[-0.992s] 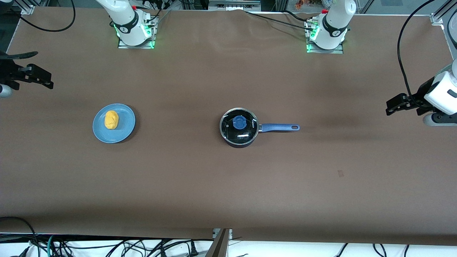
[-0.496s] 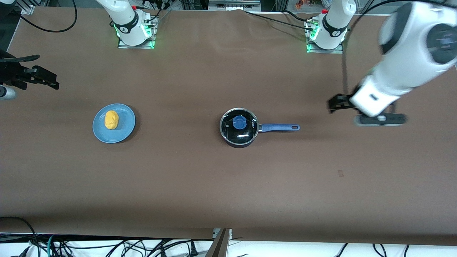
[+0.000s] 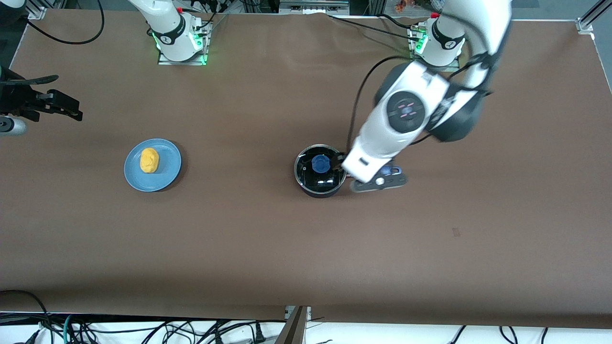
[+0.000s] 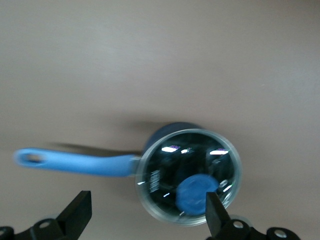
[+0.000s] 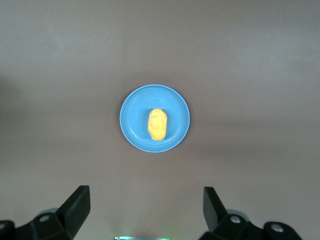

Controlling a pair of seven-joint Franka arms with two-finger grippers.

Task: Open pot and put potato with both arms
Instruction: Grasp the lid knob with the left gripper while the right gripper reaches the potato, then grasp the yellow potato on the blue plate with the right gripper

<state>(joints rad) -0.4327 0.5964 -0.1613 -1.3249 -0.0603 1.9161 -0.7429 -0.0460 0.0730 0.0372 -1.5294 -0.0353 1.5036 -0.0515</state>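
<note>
Left gripper (image 3: 340,161) hangs over the pot (image 3: 319,171) at mid-table in the front view, its white arm bent down from its base and covering most of the blue handle (image 3: 394,169), while the right gripper (image 3: 67,109) waits at the right arm's end of the table, above the brown surface (image 3: 239,239). From the left wrist, the fingers (image 4: 76,214) stand wide apart and empty above the glass lid (image 4: 189,176), which sits closed on the pot with its blue knob (image 4: 196,194). From the right wrist, that gripper's fingers (image 5: 75,206) are spread wide too, holding nothing, and the yellow potato (image 5: 157,124) lies on the blue plate (image 5: 131,120).
</note>
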